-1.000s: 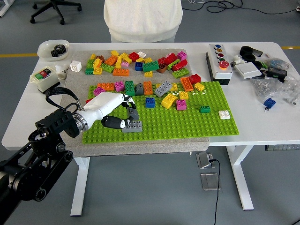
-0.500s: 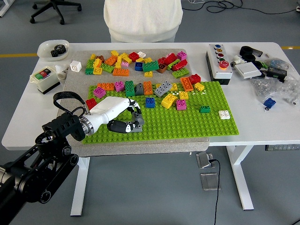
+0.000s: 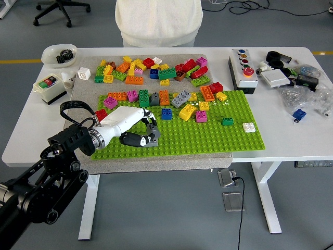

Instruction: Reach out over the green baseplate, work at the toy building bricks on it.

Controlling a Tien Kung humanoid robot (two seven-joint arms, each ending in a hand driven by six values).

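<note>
At the green baseplate (image 3: 218, 136) near-left corner, left hand (image 3: 130, 128) has slid slightly right within 1 s, fingers clamped on the grey brick (image 3: 150, 139); likely pressing it down.

A chair with a white cover (image 3: 158, 21) stands behind the white table (image 3: 291, 135); a button box (image 3: 242, 70), a white bowl (image 3: 59, 54) and a bagged-parts clutter (image 3: 307, 94) sit along its edges.

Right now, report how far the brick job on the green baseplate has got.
Done: left hand is out over the green studded baseplate. In hand: its fingers close on the grey rectangular brick. Left: the scattered coloured bricks farther back lie untouched.
</note>
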